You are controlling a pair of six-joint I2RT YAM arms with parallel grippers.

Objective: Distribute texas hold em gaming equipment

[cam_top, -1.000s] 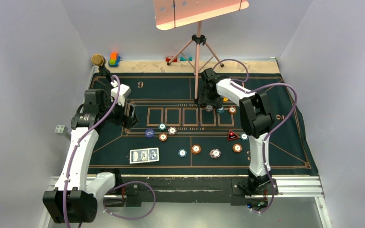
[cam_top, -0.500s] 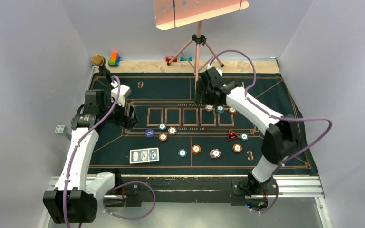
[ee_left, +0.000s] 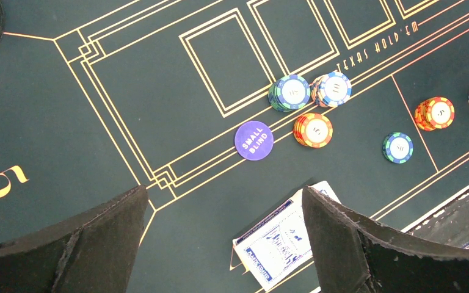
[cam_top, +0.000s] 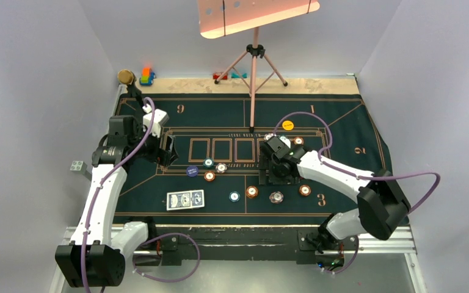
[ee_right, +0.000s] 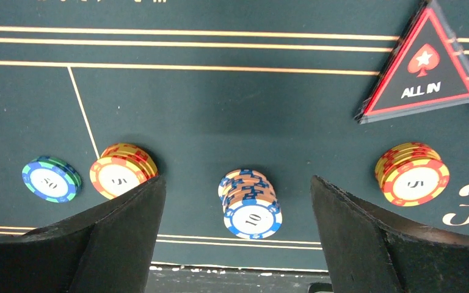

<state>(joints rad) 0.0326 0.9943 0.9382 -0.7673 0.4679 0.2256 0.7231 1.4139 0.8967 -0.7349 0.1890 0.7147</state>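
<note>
Swinging back from the far edge of the dark felt mat [cam_top: 354, 116], the right gripper [ee_right: 237, 183] has left the round yellow disc [cam_top: 288, 126] there (placed, I judge) and hovers wide-open over a pinkish-white-and-blue chip stack [ee_right: 250, 207] by the near edge; the left gripper [ee_left: 223, 195] gapes empty.

Robot lab booth; white walls [cam_top: 36, 55]; tripod lamp [cam_top: 255, 52]

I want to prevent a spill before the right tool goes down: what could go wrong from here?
1. The open right tool hangs over the blue and white chip stack, which looks unevenly piled. A squeeze may scatter it or lift only some of the chips.
2. The orange stack sits close to one finger, so it might be knocked on the way down.
</note>
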